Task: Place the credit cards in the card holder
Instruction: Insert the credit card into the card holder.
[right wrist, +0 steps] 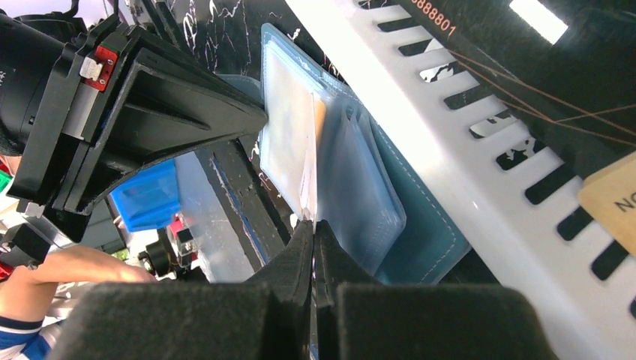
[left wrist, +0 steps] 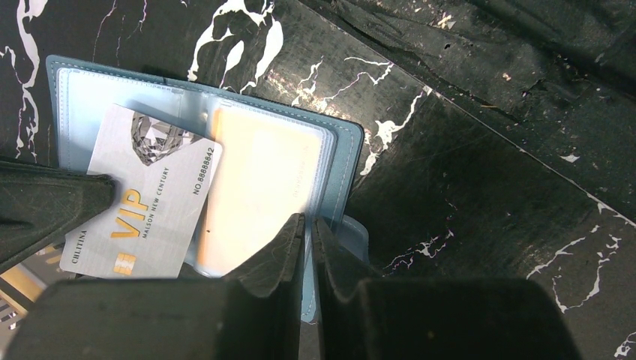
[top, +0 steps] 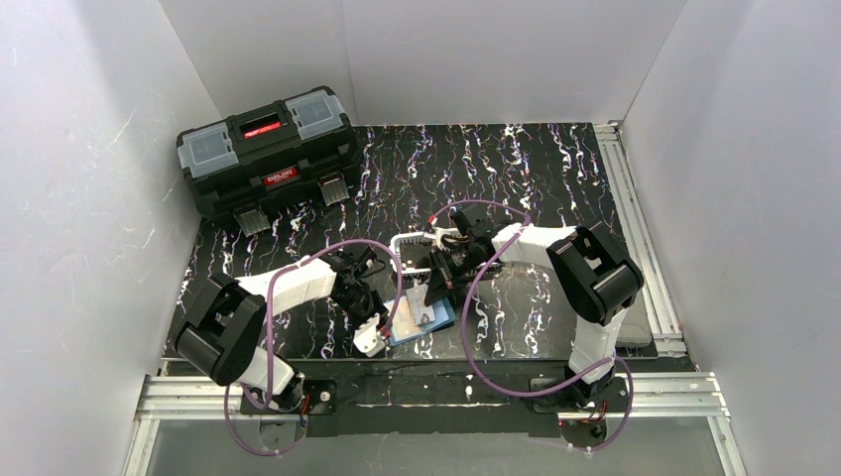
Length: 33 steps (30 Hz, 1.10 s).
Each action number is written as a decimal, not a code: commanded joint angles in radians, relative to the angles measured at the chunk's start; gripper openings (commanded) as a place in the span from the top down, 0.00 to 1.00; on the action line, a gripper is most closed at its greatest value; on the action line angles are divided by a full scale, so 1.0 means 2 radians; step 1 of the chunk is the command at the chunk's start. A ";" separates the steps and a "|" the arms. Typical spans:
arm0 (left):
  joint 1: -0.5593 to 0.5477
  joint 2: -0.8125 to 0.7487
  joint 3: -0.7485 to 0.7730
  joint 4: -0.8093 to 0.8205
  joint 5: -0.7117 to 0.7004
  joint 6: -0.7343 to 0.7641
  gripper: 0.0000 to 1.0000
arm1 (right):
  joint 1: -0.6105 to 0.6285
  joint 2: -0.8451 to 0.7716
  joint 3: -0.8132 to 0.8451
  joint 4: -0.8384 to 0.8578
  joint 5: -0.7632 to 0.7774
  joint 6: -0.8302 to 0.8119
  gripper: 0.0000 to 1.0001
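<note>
The teal-blue card holder point(top: 424, 322) lies open on the table between both arms, its clear sleeves point(right wrist: 360, 187) fanned out. My left gripper point(left wrist: 309, 223) is shut on the edge of its cover point(left wrist: 345, 161). A pale silver credit card point(left wrist: 150, 195) marked VIP lies slanted over the left inner page. My right gripper point(right wrist: 312, 223) is shut on that card's edge, and the card point(right wrist: 308, 180) shows edge-on there. An orange card point(left wrist: 255, 180) sits inside a sleeve. In the top view the left gripper point(top: 387, 329) and the right gripper point(top: 433, 299) almost meet over the holder.
A white mesh basket point(top: 412, 243) stands just behind the holder; through its slotted wall point(right wrist: 465, 172) I see a black card point(right wrist: 480, 45) and a tan card point(right wrist: 611, 199). A black toolbox point(top: 268, 159) sits at the back left. White walls enclose the table.
</note>
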 commanded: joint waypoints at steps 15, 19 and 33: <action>-0.010 -0.012 -0.008 -0.024 0.015 0.094 0.96 | 0.009 0.001 -0.005 -0.047 -0.019 -0.034 0.99; -0.010 -0.014 -0.010 -0.023 0.015 0.094 0.96 | 0.016 0.008 0.003 -0.054 -0.021 -0.038 0.99; -0.015 -0.021 -0.011 -0.022 0.020 0.093 0.99 | 0.017 0.023 0.016 -0.069 0.011 -0.024 0.99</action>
